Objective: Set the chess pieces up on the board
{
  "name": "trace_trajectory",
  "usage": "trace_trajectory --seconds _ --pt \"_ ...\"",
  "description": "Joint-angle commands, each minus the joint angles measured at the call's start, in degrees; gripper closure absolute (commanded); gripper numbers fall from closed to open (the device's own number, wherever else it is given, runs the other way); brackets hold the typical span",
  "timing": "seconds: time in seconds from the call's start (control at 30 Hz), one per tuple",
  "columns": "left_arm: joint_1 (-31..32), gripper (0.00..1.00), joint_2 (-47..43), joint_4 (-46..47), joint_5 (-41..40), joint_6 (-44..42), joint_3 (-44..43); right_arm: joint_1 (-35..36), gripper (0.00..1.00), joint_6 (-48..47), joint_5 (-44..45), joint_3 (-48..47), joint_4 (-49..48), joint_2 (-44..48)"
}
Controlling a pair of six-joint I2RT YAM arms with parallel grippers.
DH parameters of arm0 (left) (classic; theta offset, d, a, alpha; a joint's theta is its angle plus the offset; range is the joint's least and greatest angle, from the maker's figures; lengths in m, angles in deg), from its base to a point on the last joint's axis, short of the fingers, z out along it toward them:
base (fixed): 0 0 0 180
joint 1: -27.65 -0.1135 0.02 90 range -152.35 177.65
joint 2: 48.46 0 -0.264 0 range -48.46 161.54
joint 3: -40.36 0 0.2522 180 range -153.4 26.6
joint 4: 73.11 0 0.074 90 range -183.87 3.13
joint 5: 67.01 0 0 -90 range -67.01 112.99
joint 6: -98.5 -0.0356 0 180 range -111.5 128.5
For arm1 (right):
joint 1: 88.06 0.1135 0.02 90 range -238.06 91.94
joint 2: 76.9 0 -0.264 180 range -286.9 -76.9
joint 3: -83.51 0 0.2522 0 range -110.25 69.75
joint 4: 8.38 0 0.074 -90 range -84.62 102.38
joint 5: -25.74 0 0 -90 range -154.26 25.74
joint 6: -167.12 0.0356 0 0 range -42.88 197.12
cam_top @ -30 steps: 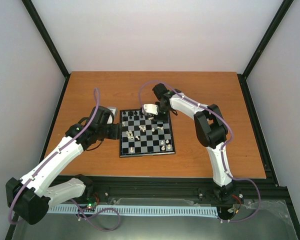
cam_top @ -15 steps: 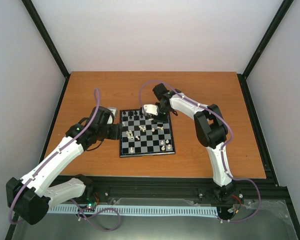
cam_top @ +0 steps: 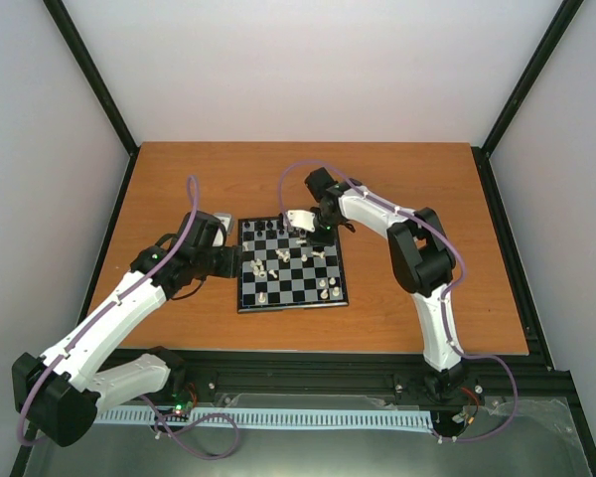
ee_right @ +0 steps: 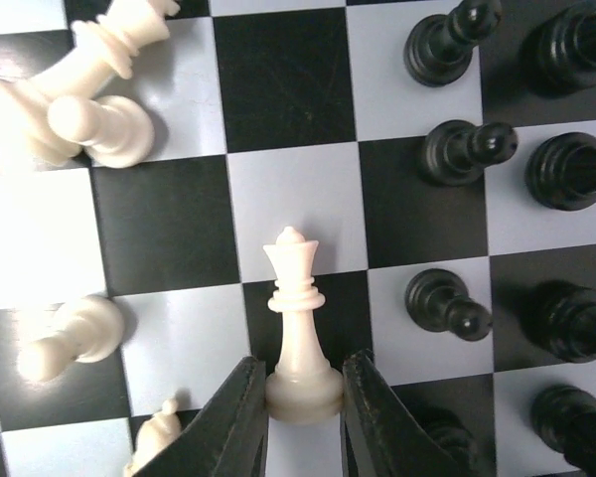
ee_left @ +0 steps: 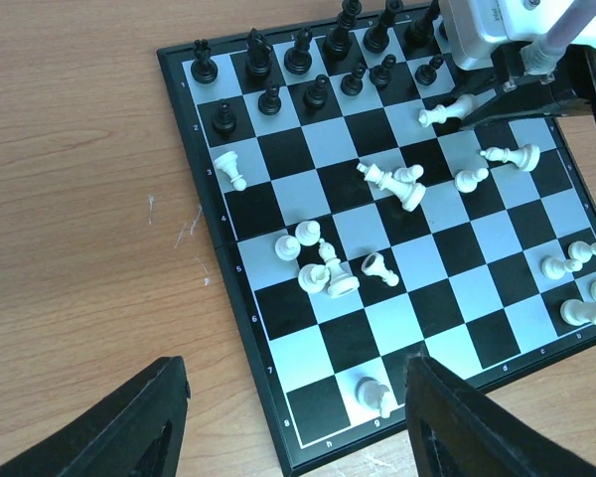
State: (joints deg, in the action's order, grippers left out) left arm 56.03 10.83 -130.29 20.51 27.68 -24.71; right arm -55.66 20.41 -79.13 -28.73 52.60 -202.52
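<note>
The board lies in the middle of the table. Black pieces stand in its two far rows in the left wrist view. Several white pieces are scattered over it, some lying on their sides. My right gripper hangs over the board's far edge, shut on the base of a white queen, which also shows in the left wrist view. The queen points away from the fingers, with black pawns to its right. My left gripper is open and empty at the board's left edge, above a white piece.
A small grey camera mount sits on my left wrist. Black frame posts and white walls enclose the wooden table. A black rail runs along the near edge.
My right gripper has shifted very slightly with the white queen in it. The left arm has not moved.
</note>
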Motion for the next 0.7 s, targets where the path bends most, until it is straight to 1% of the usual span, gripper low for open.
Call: trace_trajectory --seconds 0.0,0.23,0.43,0.57,0.67 --pt "-0.5 0.37 -0.9 0.7 0.0 -1.1 -0.3 0.0 0.85 3.2 -2.8 1.4 0.4 4.7" --pt "-0.5 0.37 -1.2 0.6 -0.9 -0.6 -0.4 0.0 0.86 12.0 -8.1 2.3 -0.7 11.9" --pt "-1.5 0.37 -2.6 1.1 0.2 -0.9 -0.8 0.0 0.87 19.5 -14.2 8.1 -2.5 22.3" --pt "-1.5 0.38 -4.4 3.5 4.8 -1.2 -0.8 0.0 0.86 24.8 -19.8 13.8 -3.9 30.2" --pt "-1.5 0.4 -4.7 5.9 9.4 0.9 -1.8 0.1 0.85 28.2 -23.1 18.0 -5.0 34.7"
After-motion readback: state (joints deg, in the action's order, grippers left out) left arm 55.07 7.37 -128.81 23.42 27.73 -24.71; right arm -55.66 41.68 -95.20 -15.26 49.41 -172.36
